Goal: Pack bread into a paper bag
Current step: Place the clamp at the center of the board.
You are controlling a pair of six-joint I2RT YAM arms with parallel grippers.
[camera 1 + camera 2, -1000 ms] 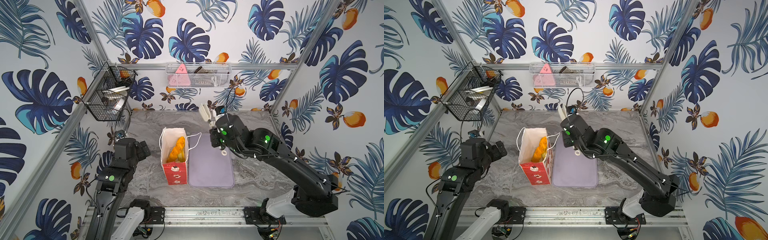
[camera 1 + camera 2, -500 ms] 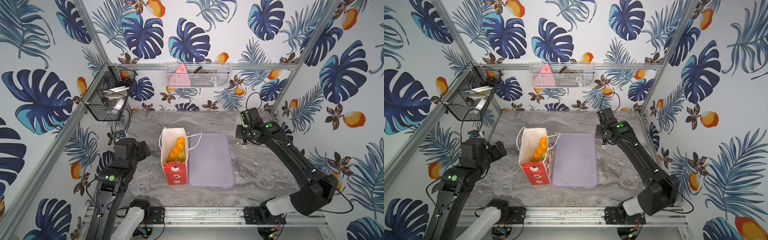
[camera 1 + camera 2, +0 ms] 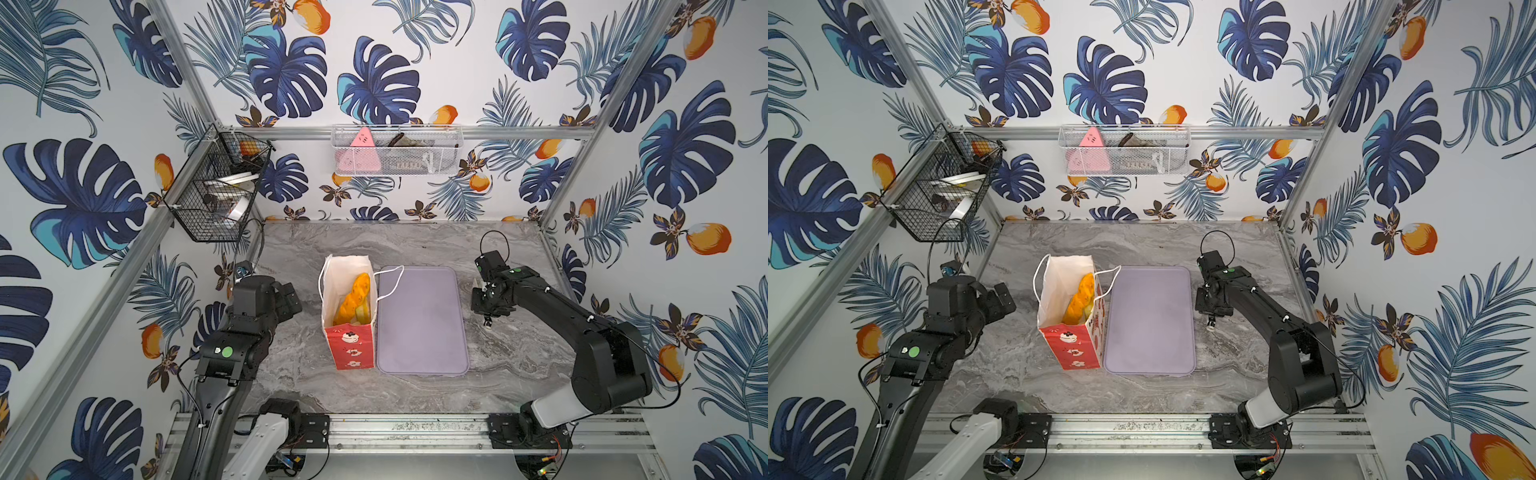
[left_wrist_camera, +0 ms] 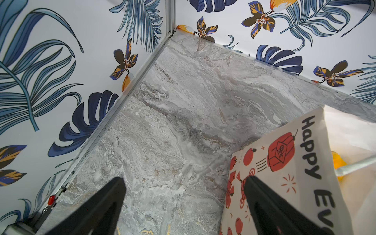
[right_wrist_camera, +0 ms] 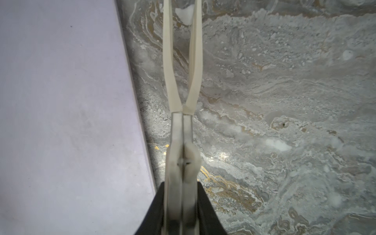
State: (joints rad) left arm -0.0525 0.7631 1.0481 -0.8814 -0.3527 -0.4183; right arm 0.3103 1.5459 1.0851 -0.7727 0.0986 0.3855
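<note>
Tongs [image 5: 168,61] in right pincer [image 5: 181,187] hover just beside tray [image 5: 61,101] edge.

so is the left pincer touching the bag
Apart. In both top views a strip of bare marble shows between the open left pincer and the bag; the left wrist view merely overlaps them.

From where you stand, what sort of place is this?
Probably a robot test booth, not a real bakery: a left arm and a right arm bolted to a metal rail, a marble-look tabletop inside leaf-wallpapered walls, and toy bread in a paper bag.
</note>
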